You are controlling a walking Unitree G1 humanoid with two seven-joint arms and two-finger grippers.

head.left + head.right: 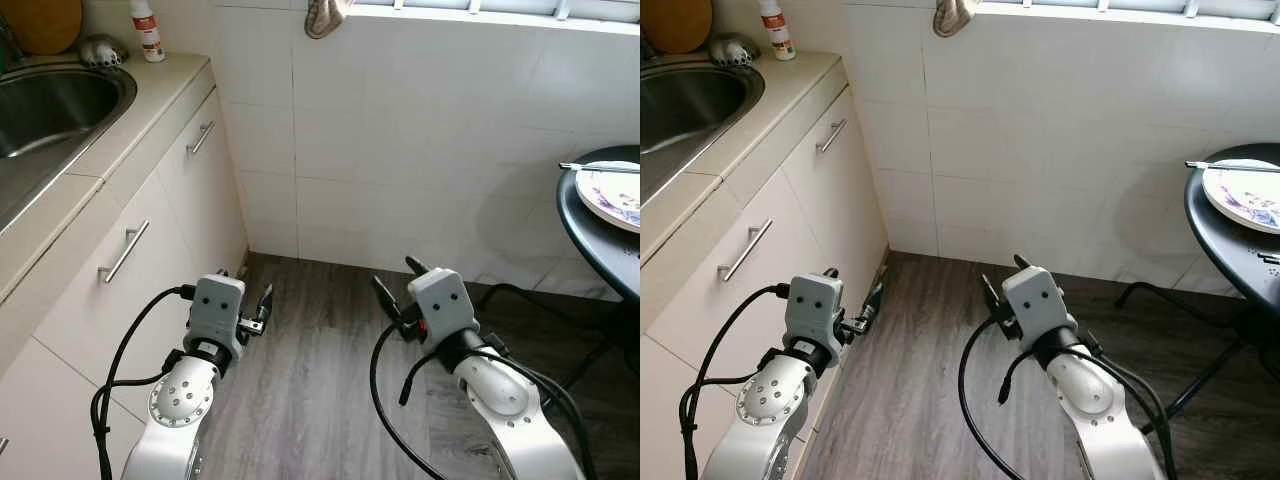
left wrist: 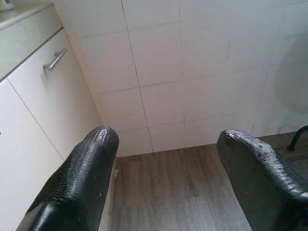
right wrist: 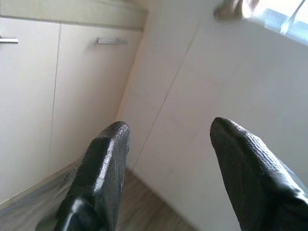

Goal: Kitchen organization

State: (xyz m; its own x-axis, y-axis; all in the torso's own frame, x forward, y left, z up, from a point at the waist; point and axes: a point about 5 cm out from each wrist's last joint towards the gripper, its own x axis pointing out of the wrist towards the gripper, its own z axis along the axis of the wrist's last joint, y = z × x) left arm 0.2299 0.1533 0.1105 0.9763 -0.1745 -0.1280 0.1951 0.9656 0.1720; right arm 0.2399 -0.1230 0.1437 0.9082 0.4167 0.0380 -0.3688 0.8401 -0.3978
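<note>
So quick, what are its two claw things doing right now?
Left gripper: fingers open, holding nothing, high over the floor.
Right gripper: fingers open, holding nothing.

head stereo looking down, wrists facing tiled wall (image 2: 192, 72)

Both grippers high over bare wood floor (image 1: 320, 340), fingers spread, nothing held. Left gripper (image 1: 250, 305): cabinet doors (image 1: 150, 250) just beside on its outer side, handles protruding. Ahead of both: tiled wall (image 1: 400, 150), open floor up to it. Right gripper (image 1: 395, 290): black round table (image 1: 590, 240) and its legs off to the outer side, well apart.
</note>
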